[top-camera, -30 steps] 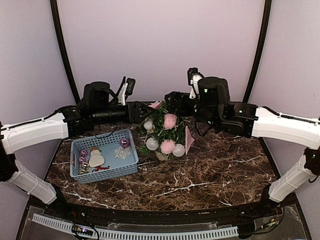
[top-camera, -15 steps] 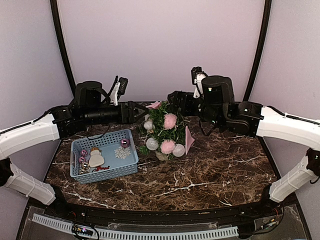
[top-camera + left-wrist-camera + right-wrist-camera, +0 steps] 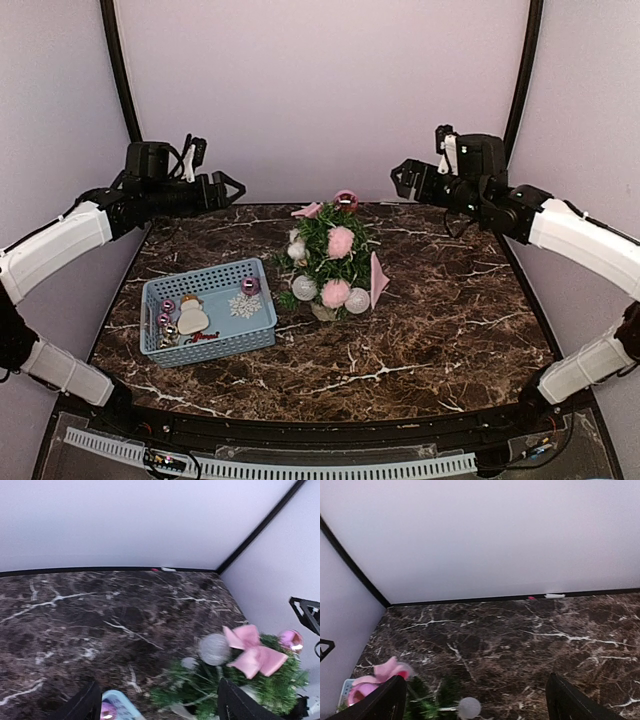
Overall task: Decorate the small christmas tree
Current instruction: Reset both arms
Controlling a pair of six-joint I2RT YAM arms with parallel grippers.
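The small christmas tree [image 3: 328, 258] stands mid-table with pink pompoms, silver balls, a pink bow [image 3: 308, 211] and a pink bauble [image 3: 346, 200] at its top. My left gripper [image 3: 226, 187] hovers high to the tree's far left, open and empty. My right gripper [image 3: 402, 178] hovers high to its far right, also open and empty. In the left wrist view the tree [image 3: 220, 687] lies low between the wide fingers of the left gripper [image 3: 160, 707], with the bow [image 3: 252, 652] on it. In the right wrist view the right gripper [image 3: 475, 705] frames bare marble and the tree [image 3: 427, 702].
A blue basket [image 3: 200, 275] sits left of the tree, holding a snowman [image 3: 190, 315], a white snowflake [image 3: 244, 304] and pink baubles [image 3: 167, 306]. A pink cone [image 3: 378, 280] hangs at the tree's right side. The marble table [image 3: 420, 340] ends at a wall behind.
Both arms have pulled back from the tree, outward to their own sides and upward. Both grippers opened wider. A pink bauble now shows uncovered at the tree top.
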